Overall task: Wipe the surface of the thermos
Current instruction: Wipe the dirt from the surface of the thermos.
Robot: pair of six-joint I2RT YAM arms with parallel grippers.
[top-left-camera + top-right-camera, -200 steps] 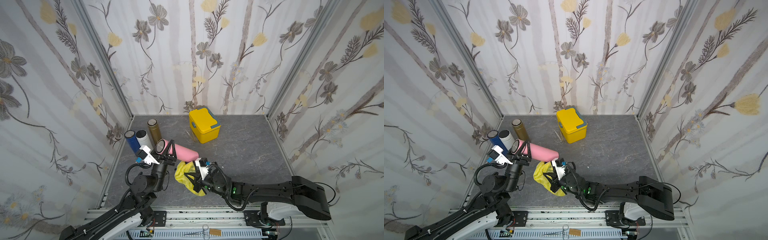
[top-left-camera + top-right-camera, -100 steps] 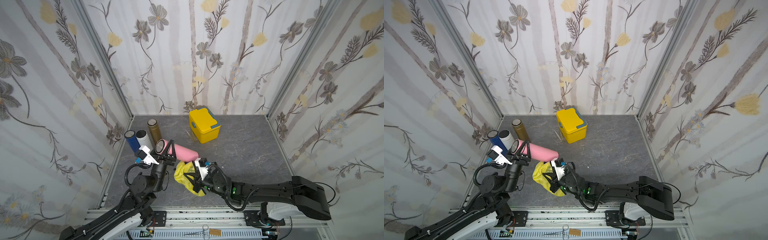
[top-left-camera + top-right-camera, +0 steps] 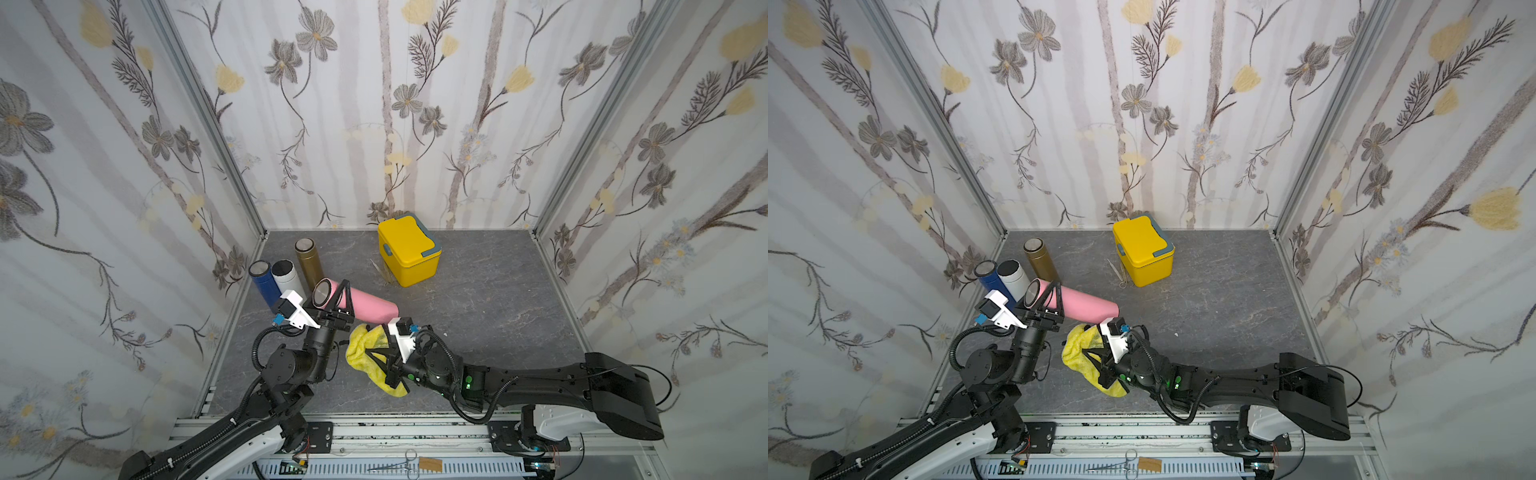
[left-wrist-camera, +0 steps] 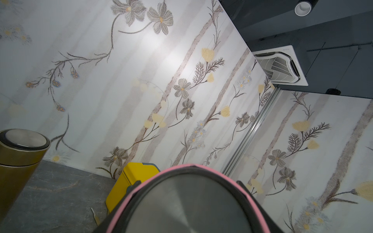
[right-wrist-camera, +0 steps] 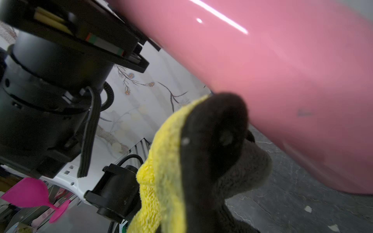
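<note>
The pink thermos (image 3: 368,303) (image 3: 1086,307) hangs tilted above the grey floor, steel lid toward the left wall. My left gripper (image 3: 344,291) (image 3: 1052,299) is shut on it just behind the lid; the lid (image 4: 187,203) fills the left wrist view between the black fingers (image 4: 134,187). My right gripper (image 3: 380,361) (image 3: 1096,361) is shut on a yellow cloth (image 3: 365,345) (image 3: 1077,345), just in front of and below the thermos's base end. In the right wrist view the cloth (image 5: 161,171) and a dark finger (image 5: 212,141) sit right against the pink body (image 5: 262,60).
Blue (image 3: 262,282), white (image 3: 286,278) and gold (image 3: 309,266) thermoses stand by the left wall, close behind the held one. A yellow lidded box (image 3: 409,253) stands at the back middle, with metal tweezers (image 3: 1115,272) on the floor beside it. Patterned walls enclose three sides.
</note>
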